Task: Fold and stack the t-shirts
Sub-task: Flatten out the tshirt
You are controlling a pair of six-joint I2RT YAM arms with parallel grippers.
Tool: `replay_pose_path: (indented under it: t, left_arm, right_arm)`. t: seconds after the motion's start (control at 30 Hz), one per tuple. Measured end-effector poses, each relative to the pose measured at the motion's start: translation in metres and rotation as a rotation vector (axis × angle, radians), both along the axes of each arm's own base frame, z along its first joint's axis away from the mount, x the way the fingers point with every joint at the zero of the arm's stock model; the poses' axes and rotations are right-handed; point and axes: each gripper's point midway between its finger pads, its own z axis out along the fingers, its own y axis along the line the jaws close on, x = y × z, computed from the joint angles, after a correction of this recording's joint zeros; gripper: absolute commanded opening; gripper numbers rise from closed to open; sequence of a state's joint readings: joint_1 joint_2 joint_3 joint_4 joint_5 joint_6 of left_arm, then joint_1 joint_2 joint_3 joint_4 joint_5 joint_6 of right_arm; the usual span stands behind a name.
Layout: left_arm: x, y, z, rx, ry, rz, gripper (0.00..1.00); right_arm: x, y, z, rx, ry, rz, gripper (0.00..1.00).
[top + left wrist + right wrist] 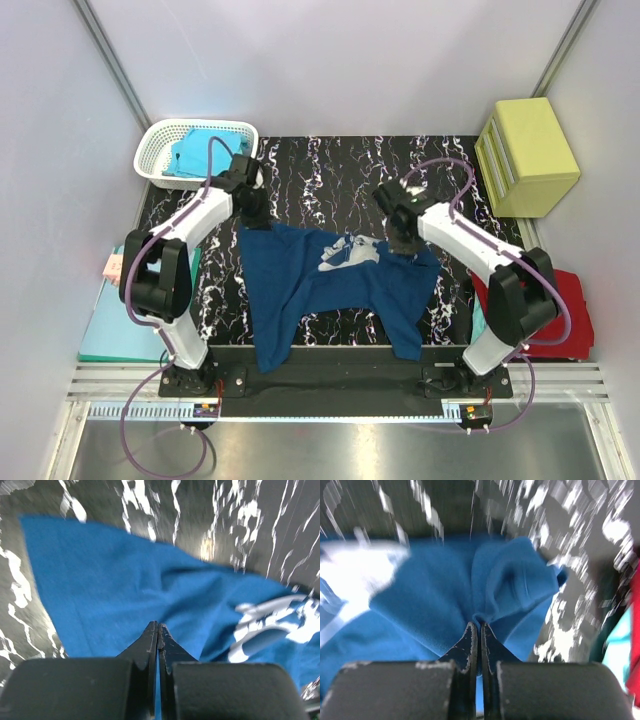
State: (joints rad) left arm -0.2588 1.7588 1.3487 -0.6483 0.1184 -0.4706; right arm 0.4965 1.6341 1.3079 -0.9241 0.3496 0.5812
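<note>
A navy blue t-shirt [320, 290] with a pale chest print [350, 252] is stretched over the black marbled table [330, 170], its sleeves trailing toward the near edge. At the shirt's far left corner, my left gripper [254, 220] is shut but empty, just above the fabric. The left wrist view has blue cloth [125, 580] lying flat beneath the closed fingertips [158, 626]. My right gripper [404, 244] is shut on the shirt's far right corner. There the cloth [510, 585] bunches up at the closed tips [480, 625]. More t-shirts lie apart: turquoise ones [200, 152] in a basket and a red one [572, 312] at the right.
A white basket [160, 135] stands at the back left. A yellow drawer box [528, 155] sits at the back right. A flat teal clipboard [110, 325] and a pink item [113, 264] lie left of the table.
</note>
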Motion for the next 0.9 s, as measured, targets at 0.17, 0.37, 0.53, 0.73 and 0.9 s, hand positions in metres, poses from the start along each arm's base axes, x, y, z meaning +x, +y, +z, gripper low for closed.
replay_pose_path:
  t: [0.17, 0.37, 0.53, 0.73, 0.9]
  left_arm:
    - [-0.033, -0.02, -0.018, 0.028, 0.064, -0.07, 0.0]
    - [-0.081, -0.04, -0.03, 0.056, 0.128, -0.157, 0.04]
    - [-0.089, -0.041, -0.024, 0.059, 0.116, -0.161, 0.38]
    - [-0.066, -0.04, 0.006, 0.052, 0.028, -0.135, 0.45]
    - [-0.023, -0.039, 0.048, 0.012, -0.101, -0.094, 0.42]
  right_arm:
    - [-0.056, 0.017, -0.032, -0.02, 0.15, 0.048, 0.0]
    - [-0.095, 0.016, -0.047, -0.032, 0.255, 0.037, 0.14]
    - [-0.095, 0.011, -0.037, -0.042, 0.239, 0.029, 0.47]
    - [-0.019, 0.043, 0.05, 0.062, -0.021, 0.066, 0.56]
    - [0.067, 0.053, 0.11, 0.114, -0.232, 0.048, 0.5]
